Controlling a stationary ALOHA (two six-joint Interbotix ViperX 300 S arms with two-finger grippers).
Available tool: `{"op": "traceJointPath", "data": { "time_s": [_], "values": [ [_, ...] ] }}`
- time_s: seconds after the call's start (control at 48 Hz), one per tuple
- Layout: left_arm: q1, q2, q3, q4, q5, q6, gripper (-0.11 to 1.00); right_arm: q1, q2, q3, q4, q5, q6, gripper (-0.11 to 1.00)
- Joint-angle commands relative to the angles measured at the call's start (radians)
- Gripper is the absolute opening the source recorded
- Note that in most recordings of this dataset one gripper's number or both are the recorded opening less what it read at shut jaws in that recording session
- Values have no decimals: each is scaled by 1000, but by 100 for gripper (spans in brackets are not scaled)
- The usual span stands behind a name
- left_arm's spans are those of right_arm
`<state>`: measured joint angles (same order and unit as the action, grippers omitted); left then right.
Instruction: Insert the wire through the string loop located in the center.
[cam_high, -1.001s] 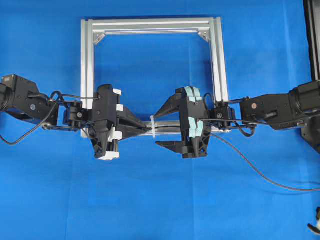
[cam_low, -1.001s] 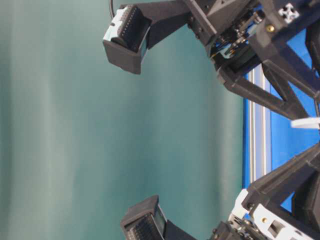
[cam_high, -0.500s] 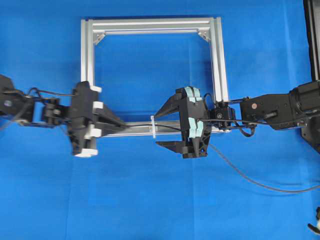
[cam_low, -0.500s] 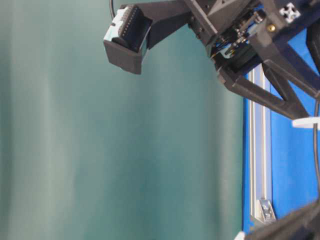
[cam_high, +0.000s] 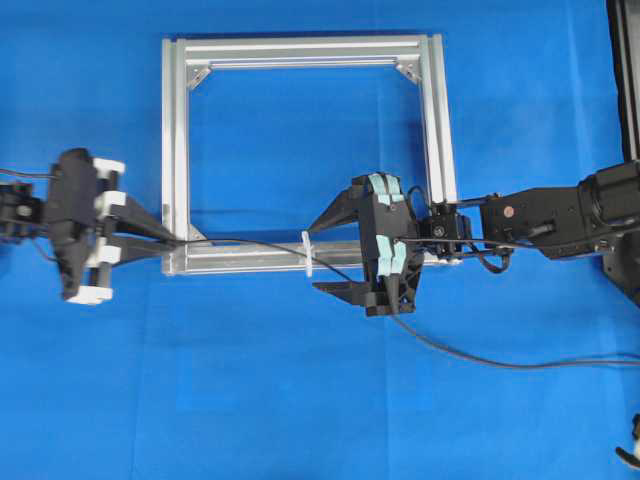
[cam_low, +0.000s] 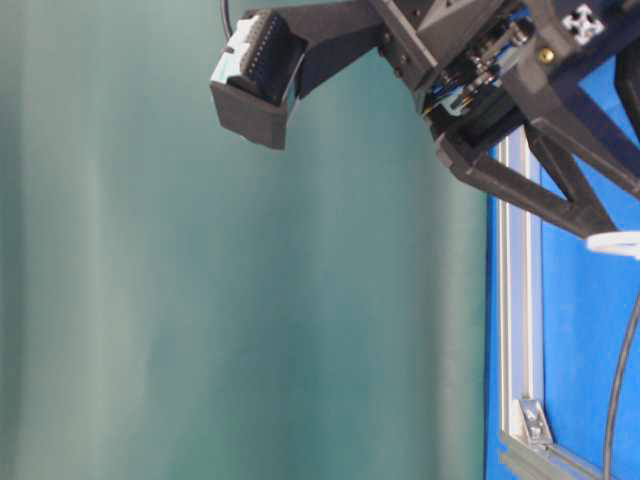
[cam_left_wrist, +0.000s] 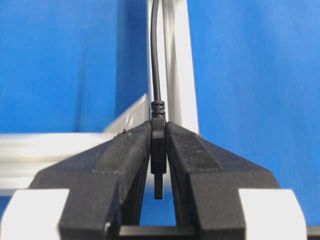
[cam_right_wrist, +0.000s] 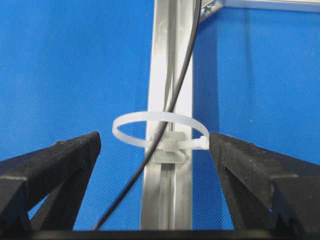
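Observation:
The wire (cam_high: 240, 242) is a thin black cable. Its plug (cam_left_wrist: 158, 150) is pinched between the fingers of my left gripper (cam_left_wrist: 158, 127), which is shut on it. That gripper (cam_high: 170, 243) sits at the left corner of the silver frame (cam_high: 300, 50). From there the wire runs right through the string loop (cam_high: 307, 256), a white tie standing on the frame's near bar. My right gripper (cam_high: 322, 252) stands open, with a finger on either side of the loop (cam_right_wrist: 160, 115). The wire (cam_right_wrist: 126, 185) passes through the loop and between those fingers without touching them.
The wire trails off across the blue cloth to the right edge (cam_high: 520, 365). The frame's near bar (cam_right_wrist: 167, 200) runs under the loop. In the table-level view the loop (cam_low: 615, 242) and the wire (cam_low: 620, 390) show at the right, beside the frame rail (cam_low: 520, 300).
My left gripper has drawn back to the left, from beside the loop to the frame's left corner, pulling the wire through the loop. The right gripper has stayed in place, open.

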<state>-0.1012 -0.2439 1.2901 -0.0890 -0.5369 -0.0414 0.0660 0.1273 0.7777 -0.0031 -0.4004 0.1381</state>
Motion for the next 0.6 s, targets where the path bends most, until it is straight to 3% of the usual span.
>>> {"op": "traceJointPath", "data": {
  "time_s": [0.0,0.313,0.584],
  "values": [
    [0,-61,26,2,9,0,9,2,-31,-8,-3,-3,-2,95],
    [0,-229,95,6,103,5,9,2,-34,-8,-3,0,-6,95],
    [0,-244,100,5,133,11,9,2,-35,-11,-6,0,-9,95]
  ]
}}
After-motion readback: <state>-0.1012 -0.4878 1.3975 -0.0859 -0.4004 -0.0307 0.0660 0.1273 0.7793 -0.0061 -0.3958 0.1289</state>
